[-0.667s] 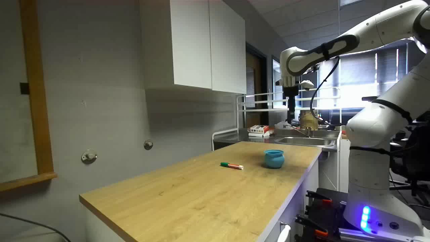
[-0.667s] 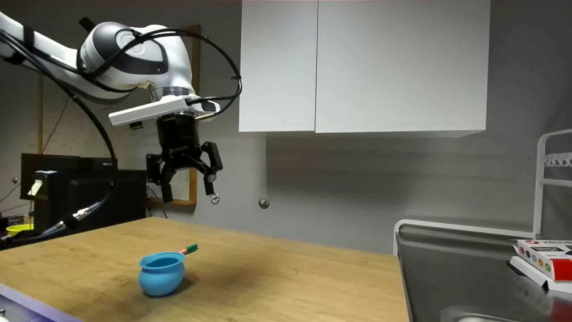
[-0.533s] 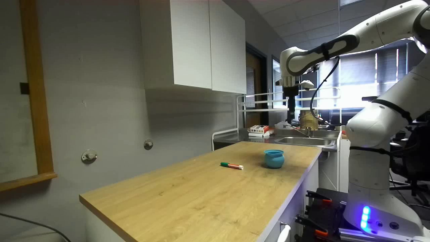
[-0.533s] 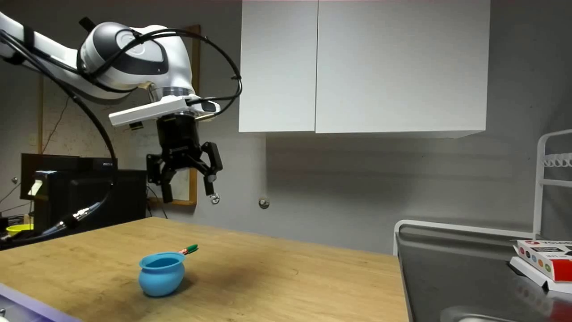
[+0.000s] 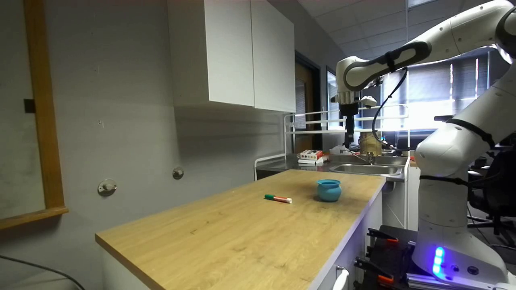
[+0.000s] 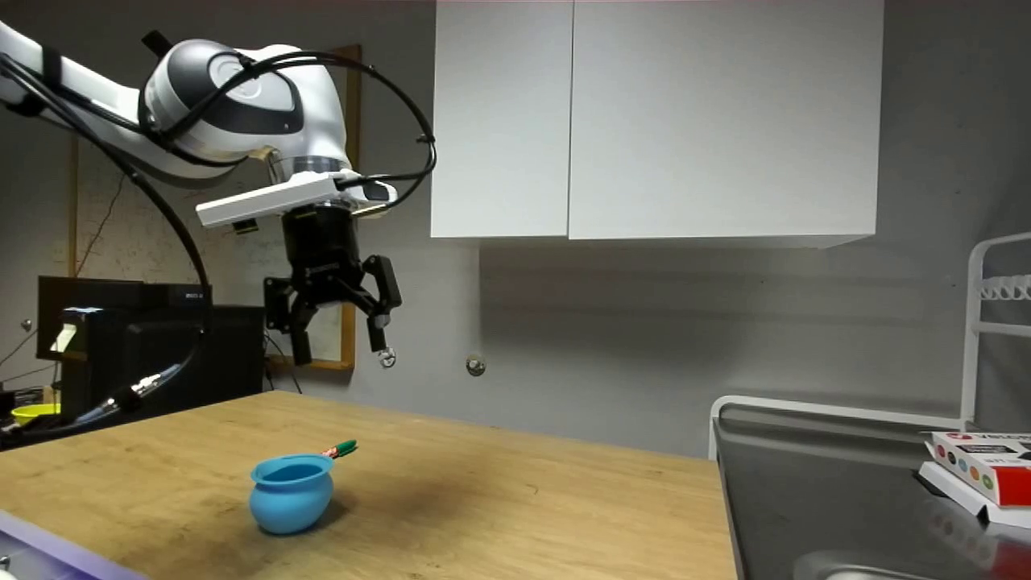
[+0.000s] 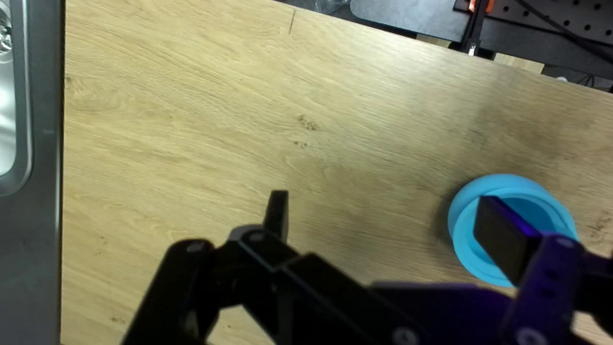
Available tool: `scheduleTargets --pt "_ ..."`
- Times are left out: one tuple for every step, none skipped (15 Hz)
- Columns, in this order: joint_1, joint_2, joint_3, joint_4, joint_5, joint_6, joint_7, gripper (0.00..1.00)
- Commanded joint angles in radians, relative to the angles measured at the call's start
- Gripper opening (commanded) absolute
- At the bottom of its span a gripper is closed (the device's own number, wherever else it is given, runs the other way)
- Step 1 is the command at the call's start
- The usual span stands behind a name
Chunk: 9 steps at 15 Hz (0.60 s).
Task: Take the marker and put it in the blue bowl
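Well below the gripper (image 6: 340,349), and out from it on the side away from the robot base (image 5: 459,257), find the marker (image 5: 278,198), lying flat on the counter (image 5: 225,241); laid roughly across it, with green cap (image 6: 346,448) outward and white end (image 5: 289,200) toward the blue bowl (image 5: 329,190); partly screened by that bowl in an exterior view, not to be made out in the wrist view; up above, hanging with fingers (image 6: 376,334) spread wide and with nothing between them; set, judging by both exterior views, along the counter's length, so probably fit to pinch crosswise with little turning, after travel outward and down; expect of the marker a slim, smooth, plastic-looking roundness, perhaps apt to roll if nudged; past one fingertip (image 7: 503,239) in the wrist view, note the bowl's squat belly, flared lip and matte teal skin; under everything, pale wood grain with small dark knots.
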Motion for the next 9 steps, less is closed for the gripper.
scheduleTargets --pt "0.018 -0.002 -0.012 0.003 -0.009 -0.007 0.009 1.0" --pt "0.018 -0.002 -0.012 0.003 -0.009 -0.007 0.009 1.0" --pt "0.019 0.008 -0.008 0.01 -0.006 -0.009 0.015 1.0" --pt "0.026 0.019 -0.002 0.018 -0.004 -0.009 0.018 1.0" --pt "0.032 0.029 0.002 0.025 -0.001 -0.012 0.023 1.0" --pt "0.042 0.04 0.007 0.034 0.003 -0.01 0.025 1.0" --pt "0.053 0.055 0.017 0.048 0.007 -0.012 0.029 1.0" --pt "0.063 0.069 0.026 0.061 0.008 -0.012 0.035 1.0" --pt "0.078 0.089 0.041 0.078 0.008 -0.014 0.039 1.0"
